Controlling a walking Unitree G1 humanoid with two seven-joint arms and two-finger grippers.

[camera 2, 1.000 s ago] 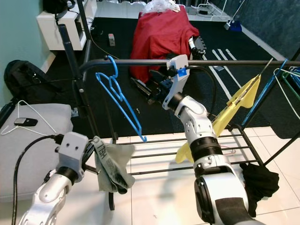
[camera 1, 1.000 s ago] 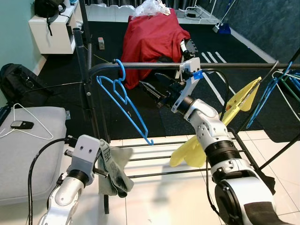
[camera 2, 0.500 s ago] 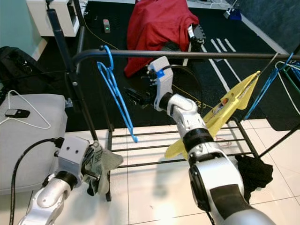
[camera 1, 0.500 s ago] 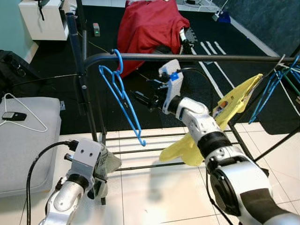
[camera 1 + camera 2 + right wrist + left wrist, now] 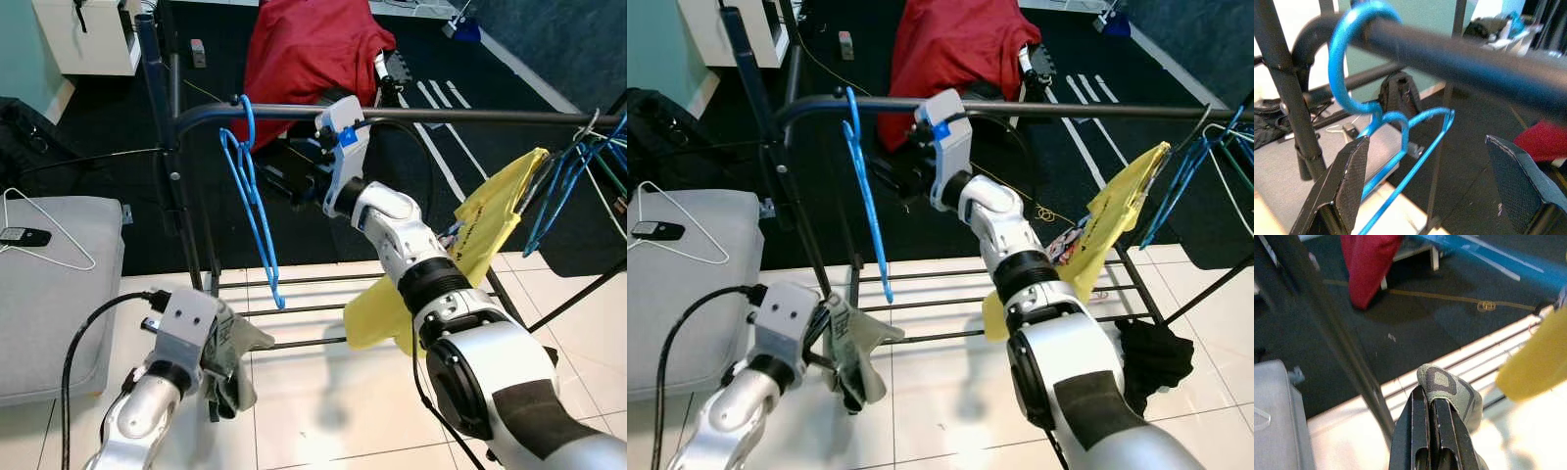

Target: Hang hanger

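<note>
Here's the room: white tile floor [image 5: 323,411] near the robot, dark carpet [image 5: 118,196] farther back, and a black clothes rack between them with its top rail [image 5: 460,116] running left to right. On the carpet beyond sits something draped in red cloth [image 5: 304,49], and a white cabinet [image 5: 88,34] stands at the far left. At near left, a grey cushioned seat [image 5: 49,294] carries one white wire hanger [image 5: 44,250] and one small dark phone [image 5: 20,236].

The blue hanger [image 5: 250,201] has its hook over the rail near the left end, by the bend, and dangles free, seen almost edge-on. That's one blue hanger on the left; at the far right end of the rail, a cluster of blue hangers [image 5: 573,176] too tangled to count. One yellow garment [image 5: 470,245] hangs right of centre, and a black cloth [image 5: 1151,357] lies low on the right.

The right claw [image 5: 1425,166] is up just beside the hanger's hook, under the rail, its two black fingers [image 5: 1349,174] spread wide and gripping nothing, the hanger just beyond their tips.

Down low on the left, the left claw [image 5: 1432,431] is pinched tight on a grey-green patterned cloth [image 5: 1449,387], which droops beside the rack's upright post [image 5: 186,196].
</note>
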